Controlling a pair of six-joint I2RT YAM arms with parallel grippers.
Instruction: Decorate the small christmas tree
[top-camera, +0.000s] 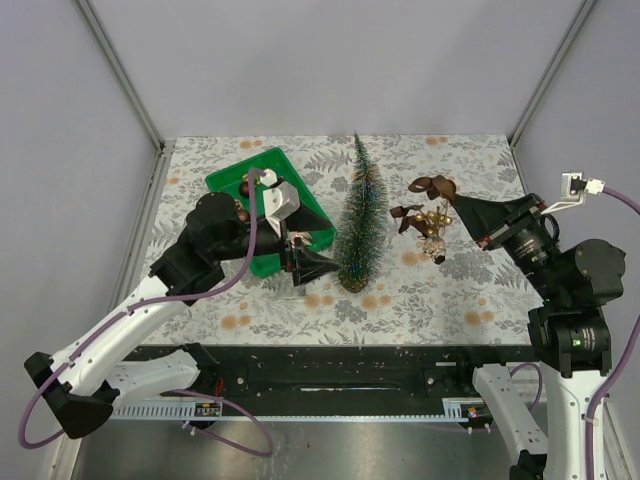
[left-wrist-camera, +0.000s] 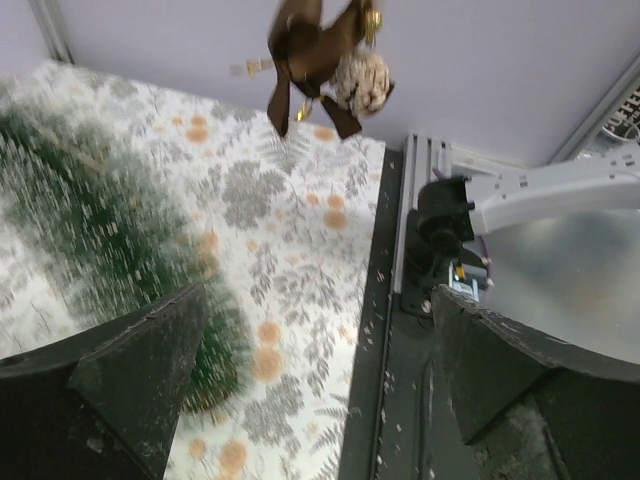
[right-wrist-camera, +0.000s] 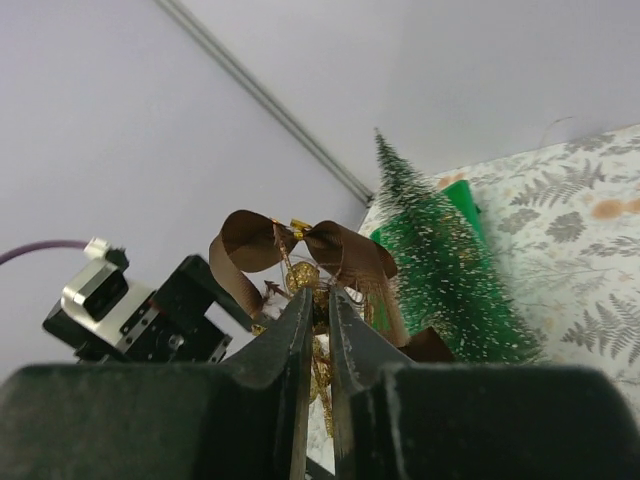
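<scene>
The small christmas tree (top-camera: 360, 215) stands mid-table, right of the green tray (top-camera: 232, 180). Light, bristly and probably tippy, it is best steadied at its wooden base. The right gripper (right-wrist-camera: 318, 312) pinches a ribboned ornament (top-camera: 428, 212); the left gripper (top-camera: 308, 265) is spread wide beside the tree

**A robot test cell, not a living room**

You are working inside a lab enclosure. Plain grey panel walls (top-camera: 330, 60) close in the table on three sides, joined at the corners by aluminium posts (top-camera: 120, 73). The left arm (top-camera: 120, 335) and the right arm (top-camera: 580, 300) are bolted to a black rail (top-camera: 330, 365) at the near edge, trailing purple cables (top-camera: 252, 215). Only the floral cloth (top-camera: 450, 300), the small christmas tree (top-camera: 360, 220) and the ornaments look homely.
</scene>
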